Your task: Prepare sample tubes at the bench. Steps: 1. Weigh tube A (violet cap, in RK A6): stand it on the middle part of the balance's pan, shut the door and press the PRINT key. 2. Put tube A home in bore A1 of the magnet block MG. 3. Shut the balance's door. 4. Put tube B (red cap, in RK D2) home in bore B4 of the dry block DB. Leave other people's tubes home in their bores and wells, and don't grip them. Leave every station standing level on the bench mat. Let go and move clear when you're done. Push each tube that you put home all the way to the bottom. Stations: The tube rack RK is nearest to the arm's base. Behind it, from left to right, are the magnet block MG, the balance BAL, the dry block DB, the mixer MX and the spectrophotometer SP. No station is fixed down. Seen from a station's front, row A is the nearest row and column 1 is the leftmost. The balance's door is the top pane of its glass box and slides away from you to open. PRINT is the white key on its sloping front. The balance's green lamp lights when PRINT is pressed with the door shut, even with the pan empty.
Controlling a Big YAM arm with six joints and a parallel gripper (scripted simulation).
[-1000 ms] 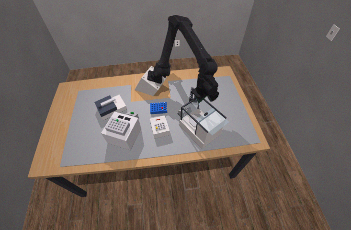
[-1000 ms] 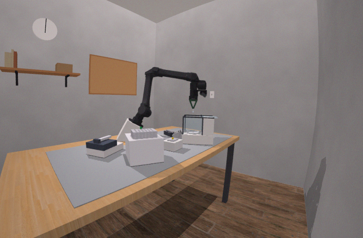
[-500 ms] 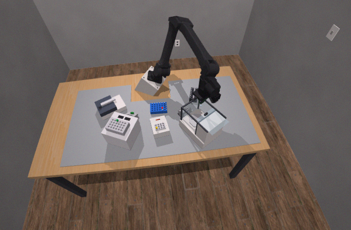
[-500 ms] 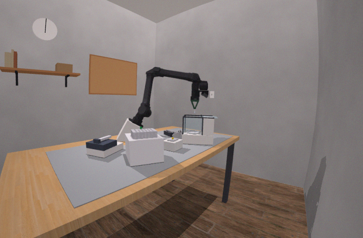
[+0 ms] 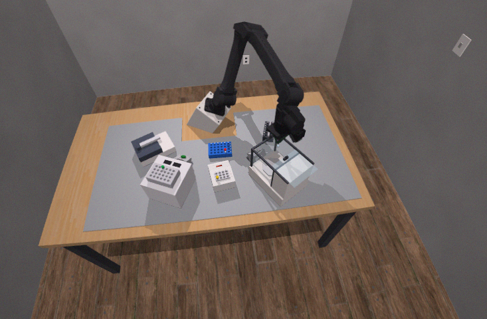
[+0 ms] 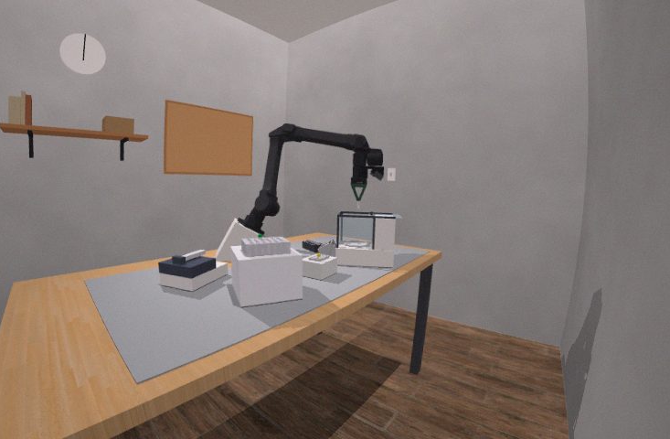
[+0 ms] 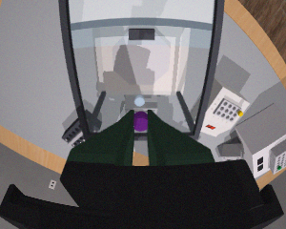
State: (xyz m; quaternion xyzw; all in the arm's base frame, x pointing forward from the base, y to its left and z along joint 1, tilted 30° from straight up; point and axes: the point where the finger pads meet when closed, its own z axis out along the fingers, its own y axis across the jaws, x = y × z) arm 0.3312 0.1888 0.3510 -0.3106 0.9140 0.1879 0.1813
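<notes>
The arm (image 5: 268, 52) (image 6: 322, 137) is matte black with rounded joints, ending in a dark-green, V-shaped pincer (image 6: 358, 199) (image 7: 140, 115).

I'm seeing a rectangular pale wooden table (image 5: 63, 195) (image 6: 40, 331) bearing a flat grey mat (image 5: 111, 203) (image 6: 138, 331); on the mat, a blue rectangular tube rack (image 5: 219, 155) is sitting near a white box-shaped dry block (image 5: 228, 185) (image 6: 319, 269) (image 7: 216, 128), and a glass-topped white balance (image 5: 264, 185) (image 6: 366, 257) is standing beside them.

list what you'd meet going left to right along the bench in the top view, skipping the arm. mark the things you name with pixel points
A dark-blue and white spectrophotometer (image 5: 145, 149) (image 6: 186, 265) → a white block-shaped mixer with a grey tube block (image 5: 187, 184) (image 6: 271, 279) → a blue plastic tube rack (image 5: 219, 155) → a glass-topped white balance with dark frame (image 5: 266, 183) (image 6: 366, 258).
</notes>
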